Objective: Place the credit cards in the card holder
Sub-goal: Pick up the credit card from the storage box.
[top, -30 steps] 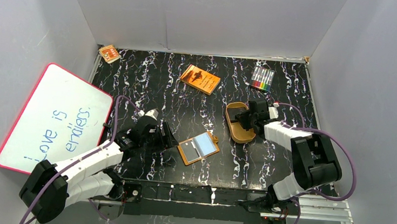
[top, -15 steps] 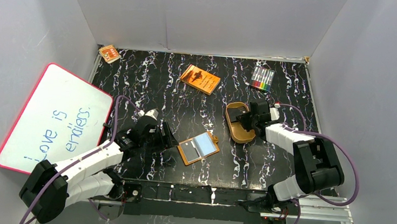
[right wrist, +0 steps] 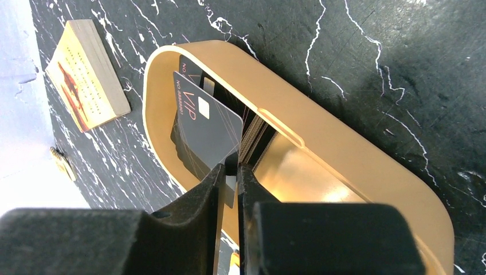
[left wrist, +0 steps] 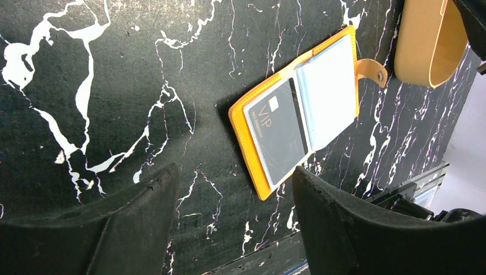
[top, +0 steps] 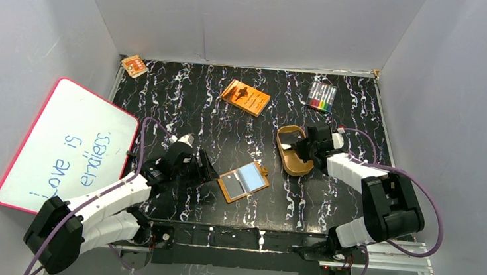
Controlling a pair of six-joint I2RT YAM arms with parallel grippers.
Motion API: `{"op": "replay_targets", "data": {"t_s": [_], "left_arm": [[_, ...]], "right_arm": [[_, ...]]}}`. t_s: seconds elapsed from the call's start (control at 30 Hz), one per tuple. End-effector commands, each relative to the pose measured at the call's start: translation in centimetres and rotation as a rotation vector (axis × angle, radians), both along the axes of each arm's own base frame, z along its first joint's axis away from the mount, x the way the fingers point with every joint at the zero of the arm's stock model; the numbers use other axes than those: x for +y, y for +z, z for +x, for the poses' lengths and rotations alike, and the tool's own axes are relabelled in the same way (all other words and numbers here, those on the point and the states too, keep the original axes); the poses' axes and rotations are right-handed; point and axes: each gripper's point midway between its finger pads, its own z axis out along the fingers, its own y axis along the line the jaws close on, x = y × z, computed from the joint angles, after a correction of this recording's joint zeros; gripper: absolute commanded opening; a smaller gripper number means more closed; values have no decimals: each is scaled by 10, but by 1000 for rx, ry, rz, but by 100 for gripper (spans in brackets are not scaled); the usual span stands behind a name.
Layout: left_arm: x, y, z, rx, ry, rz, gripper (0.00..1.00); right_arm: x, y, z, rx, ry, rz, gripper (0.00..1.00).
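The orange card holder (top: pixel 243 181) lies open on the black marbled table, with one black credit card (left wrist: pixel 275 132) in its left pocket and the pale blue pockets (left wrist: pixel 328 91) beside it. My left gripper (left wrist: pixel 234 183) hovers open just left of the holder, with nothing in it. My right gripper (right wrist: pixel 231 166) reaches into the tan oval tray (right wrist: pixel 344 149) and is shut on the corner of a black credit card (right wrist: pixel 206 132), which lies tilted. Another black card (right wrist: pixel 189 66) leans behind it in the tray.
An orange book (top: pixel 246 97) lies at the back centre and a pack of coloured markers (top: pixel 321 96) at the back right. A whiteboard (top: pixel 67 145) leans on the left wall. A small orange item (top: pixel 134 65) sits in the back left corner.
The right gripper's jaws have come together on the card in the tray, and its arm has shifted slightly. The left arm and the card holder have not moved.
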Motion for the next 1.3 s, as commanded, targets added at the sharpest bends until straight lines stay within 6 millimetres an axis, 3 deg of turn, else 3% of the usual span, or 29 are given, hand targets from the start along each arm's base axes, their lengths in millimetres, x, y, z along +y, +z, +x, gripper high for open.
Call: {"op": "replay_targets", "data": {"t_s": [0.0,0.37,0.7,1.13,1.27], "left_arm": [[2,3,-1,-7,8,-4,69],[1,3,0,-8,8,-9,69],[1,4,2,-13,12,-7,69],[4,9,4,-24,22,4,68],[9,17,8,-51,46,26,68]], "right_arm": [[-1,16,5,-50,-5,5,18],[1,26,9,-75,9,7,0],[5,60,22,-124,-7,30,0],[-2,74,17,-125,-17,3,0],[-5,100,11,-196,52,-53,0]]}}
